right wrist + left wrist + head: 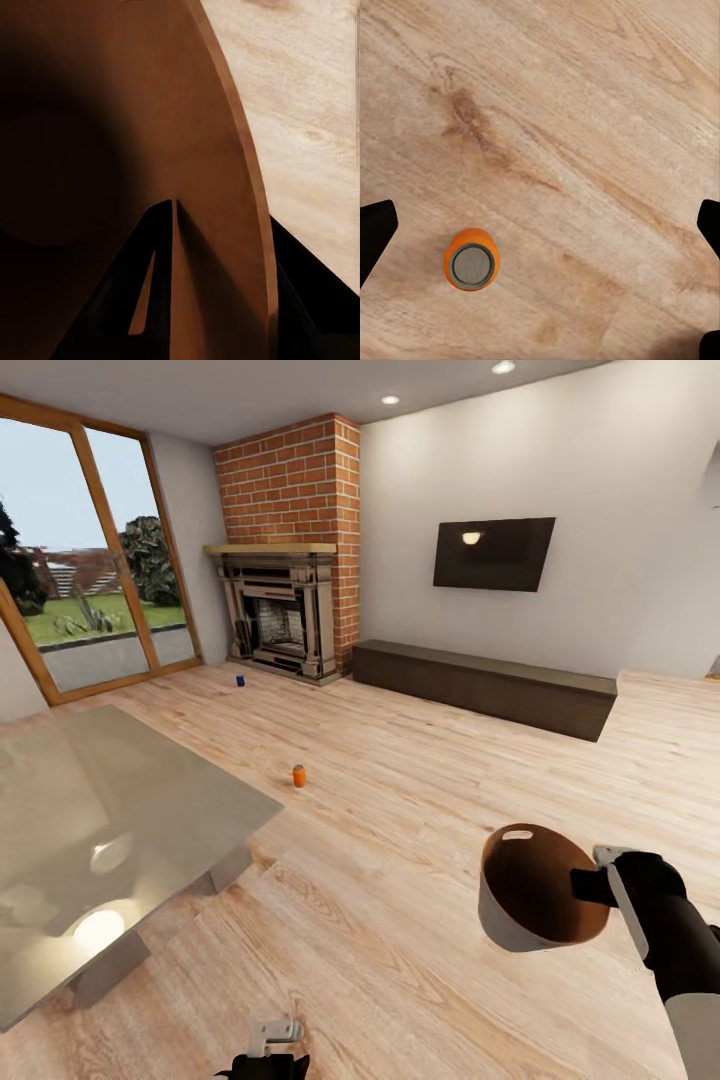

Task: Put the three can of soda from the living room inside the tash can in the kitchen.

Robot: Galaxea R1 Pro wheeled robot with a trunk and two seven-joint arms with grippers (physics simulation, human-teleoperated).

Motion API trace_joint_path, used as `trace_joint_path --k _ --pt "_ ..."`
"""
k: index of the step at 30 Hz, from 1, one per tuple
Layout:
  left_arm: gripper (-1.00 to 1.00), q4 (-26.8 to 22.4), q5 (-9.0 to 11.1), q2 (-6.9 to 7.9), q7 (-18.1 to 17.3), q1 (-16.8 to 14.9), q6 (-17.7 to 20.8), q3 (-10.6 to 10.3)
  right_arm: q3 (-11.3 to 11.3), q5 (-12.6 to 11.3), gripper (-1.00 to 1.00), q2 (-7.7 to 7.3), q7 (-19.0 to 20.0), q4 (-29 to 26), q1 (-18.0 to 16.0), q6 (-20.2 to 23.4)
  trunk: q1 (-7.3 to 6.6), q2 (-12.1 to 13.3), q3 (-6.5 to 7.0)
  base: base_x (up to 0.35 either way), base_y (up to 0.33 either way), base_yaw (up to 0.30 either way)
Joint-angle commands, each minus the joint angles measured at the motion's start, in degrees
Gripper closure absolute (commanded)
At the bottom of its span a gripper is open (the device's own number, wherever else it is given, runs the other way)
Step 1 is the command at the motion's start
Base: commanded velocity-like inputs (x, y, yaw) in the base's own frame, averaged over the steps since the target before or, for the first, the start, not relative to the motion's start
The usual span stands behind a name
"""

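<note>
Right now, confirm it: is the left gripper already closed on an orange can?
No. In the left wrist view the orange can stands free on the wood floor, between spread fingertips.

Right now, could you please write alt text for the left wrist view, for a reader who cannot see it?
An orange soda can stands upright on a light wood floor, seen from directly above, with its grey top facing the camera. The dark fingertips of the open left end effector show at both side edges, and the can sits nearer to one of them, not yet held.
</note>
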Motion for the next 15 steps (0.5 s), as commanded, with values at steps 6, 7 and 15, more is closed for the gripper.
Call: trace_joint_path --k 6,7,15 --pt "-1.0 0.0 0.07 0.0 -0.15 0.0 0.0 0.0 -5.41 -0.35 1.0 -0.22 0.2 0.46 -1.87 0.0 0.0 0.0 0.0 -0.001 0.0 0.0" --pt "-1.0 0.0 0.08 0.0 -0.16 0.0 0.0 0.0 -5.65 -0.33 1.0 -0.27 0.19 0.72 -1.94 0.0 0.0 0.0 0.0 0.0 0.0 0.0" --pt "-1.0 0.0 0.06 0.0 -0.22 0.0 -0.08 0.0 -4.84 1.0 1.0 0.02 0.1 3.22 -2.17 0.0 0.0 0.0 0.0 0.0 0.0 0.0"
